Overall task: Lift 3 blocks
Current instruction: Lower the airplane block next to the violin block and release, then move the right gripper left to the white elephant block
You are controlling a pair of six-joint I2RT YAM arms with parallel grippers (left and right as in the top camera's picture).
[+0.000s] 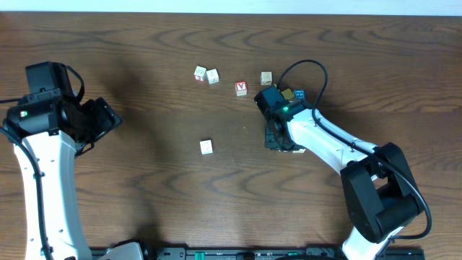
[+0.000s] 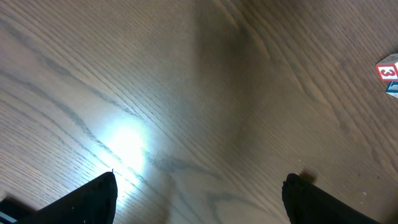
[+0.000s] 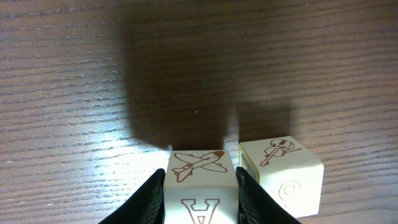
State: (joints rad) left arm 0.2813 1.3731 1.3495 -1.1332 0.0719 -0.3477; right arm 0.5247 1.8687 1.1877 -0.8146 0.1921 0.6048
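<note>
In the right wrist view a cream block with a red airplane on top and a letter A on its front sits between my right gripper's fingers, which press on both its sides. A second cream block with a violin drawing stands just right of it, close to the right finger. From overhead my right gripper covers the held block, and the second block peeks out beside it. A third whitish block lies alone to the left. My left gripper is open over bare wood at the far left.
Other cubes stand at the back: two white lettered ones, a red one, a tan one, and a yellow and blue pair behind the right wrist. A red and blue cube shows at the left wrist view's right edge.
</note>
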